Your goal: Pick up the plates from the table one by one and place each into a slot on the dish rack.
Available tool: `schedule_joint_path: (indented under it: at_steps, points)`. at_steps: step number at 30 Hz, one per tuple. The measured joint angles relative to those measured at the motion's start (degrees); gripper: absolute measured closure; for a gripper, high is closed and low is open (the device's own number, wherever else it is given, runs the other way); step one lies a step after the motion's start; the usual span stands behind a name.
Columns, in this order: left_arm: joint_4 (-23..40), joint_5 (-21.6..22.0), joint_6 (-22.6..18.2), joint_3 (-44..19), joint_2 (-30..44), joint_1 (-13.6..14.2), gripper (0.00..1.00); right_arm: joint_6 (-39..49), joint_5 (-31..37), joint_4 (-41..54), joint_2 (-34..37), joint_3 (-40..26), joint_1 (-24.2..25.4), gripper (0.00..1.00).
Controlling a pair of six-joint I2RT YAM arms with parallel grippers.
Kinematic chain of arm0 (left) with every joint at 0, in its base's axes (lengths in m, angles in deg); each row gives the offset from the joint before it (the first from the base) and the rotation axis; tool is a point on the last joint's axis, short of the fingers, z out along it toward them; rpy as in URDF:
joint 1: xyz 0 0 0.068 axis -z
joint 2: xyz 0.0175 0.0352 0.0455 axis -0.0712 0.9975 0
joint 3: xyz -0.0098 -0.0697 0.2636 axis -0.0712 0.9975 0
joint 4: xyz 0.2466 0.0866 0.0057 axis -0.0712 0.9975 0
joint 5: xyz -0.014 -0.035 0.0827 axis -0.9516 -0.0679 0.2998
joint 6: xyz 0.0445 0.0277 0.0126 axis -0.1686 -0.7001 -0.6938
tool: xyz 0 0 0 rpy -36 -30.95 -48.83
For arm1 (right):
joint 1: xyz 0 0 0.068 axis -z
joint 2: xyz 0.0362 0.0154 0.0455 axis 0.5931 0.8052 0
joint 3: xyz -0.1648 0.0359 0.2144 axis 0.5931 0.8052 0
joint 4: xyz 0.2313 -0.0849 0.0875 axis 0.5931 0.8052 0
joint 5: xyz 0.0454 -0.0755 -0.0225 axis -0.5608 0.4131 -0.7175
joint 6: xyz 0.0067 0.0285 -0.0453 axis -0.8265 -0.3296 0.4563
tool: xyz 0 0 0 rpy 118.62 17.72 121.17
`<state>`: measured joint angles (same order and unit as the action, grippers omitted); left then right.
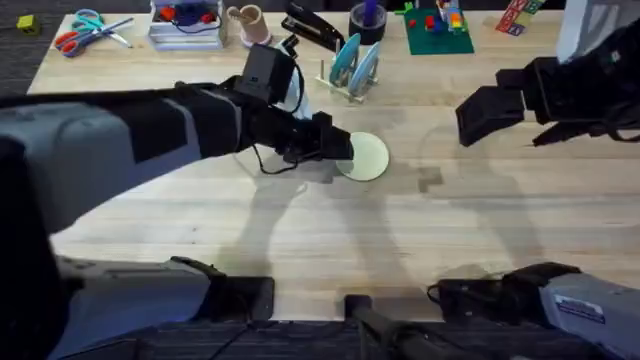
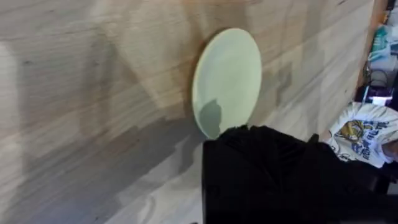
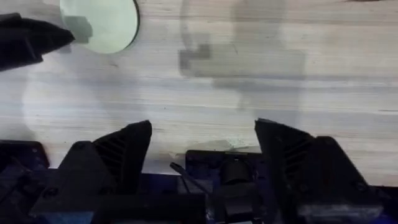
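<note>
A pale cream-yellow plate (image 1: 368,158) lies flat on the table (image 1: 300,230) near its middle. My left gripper (image 1: 335,148) reaches across from the left and sits at this plate's left edge, touching or overlapping the rim. The left wrist view has the same plate (image 2: 227,74) just beyond my black gripper body (image 2: 273,168). The dish rack (image 1: 350,85) stands behind it, with a teal-blue plate (image 1: 345,62) and a light blue plate (image 1: 369,66) upright in its slots. My right gripper (image 1: 478,118) hovers open to the right, its fingers (image 3: 134,146) wide apart over bare wood.
Along the far edge are scissors (image 1: 85,30), a clear bin (image 1: 185,25), a mug (image 1: 246,20), a black stapler (image 1: 315,28), a black cup with a purple thing in it and a green brick plate (image 1: 438,32). Bare wood stretches in front of the plate.
</note>
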<state>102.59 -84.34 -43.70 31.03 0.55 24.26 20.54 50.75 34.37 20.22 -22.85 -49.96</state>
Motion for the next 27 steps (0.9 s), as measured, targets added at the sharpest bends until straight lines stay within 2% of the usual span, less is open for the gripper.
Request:
schedule_joint_path:
  at_steps: [4, 10, 27]
  points:
    - [-1.7, -0.6, -1.0, 0.0, 3.3, -1.7, 0.959, 0.0, 0.0, 0.0, 0.0, 0.0, 0.0, 0.007]
    - [-6.0, -3.0, -1.7, 0.0, 7.3, -1.7, 0.959, 0.0, 0.0, 0.0, 0.0, 0.0, 0.0, 0.007]
    - [-8.6, -8.9, -2.7, -0.3, 12.8, -1.8, 0.959, 0.0, 0.0, 0.1, 0.0, 0.0, 0.0, 0.007]
